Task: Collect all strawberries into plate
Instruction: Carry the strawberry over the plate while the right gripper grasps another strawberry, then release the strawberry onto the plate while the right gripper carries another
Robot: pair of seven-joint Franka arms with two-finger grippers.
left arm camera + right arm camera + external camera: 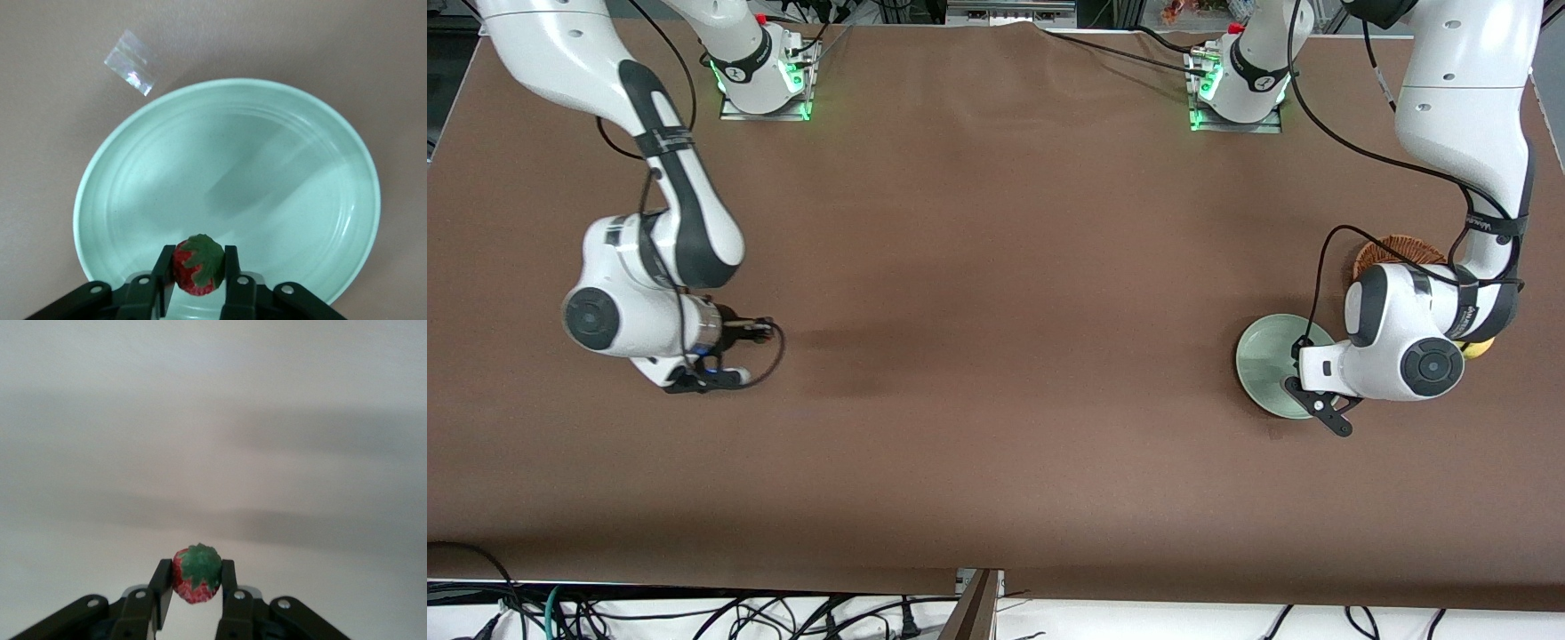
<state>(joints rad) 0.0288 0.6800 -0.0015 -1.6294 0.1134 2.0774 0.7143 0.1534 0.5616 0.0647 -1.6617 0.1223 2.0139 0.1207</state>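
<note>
The left gripper (195, 277) hangs over the plate (133, 167), close to the plate's rim, and its jaws pinch a strawberry (197, 265). If the jaws let go here, the berry could roll, hit the low rim and hop out onto the tabletop. It would be safer to let go over the middle of the plate.

The right gripper (193, 587) is over bare tabletop at the right arm's end, and its jaws are squeezed on another strawberry (197, 573). That berry has a long way to go to the plate at the left arm's end, well in from the tabletop's edge there. It is small and round, so it might slip out on the way. The two arms could also bump over the plate if both crowd in together.

Count: two strawberries can be seen, one in each gripper. A third cannot be seen. There is one plate, with nothing lying in it. One brown basket (1400, 247) peeks out beside the left arm, and one bit of clear tape (130, 62) is stuck on the tabletop near the plate.
</note>
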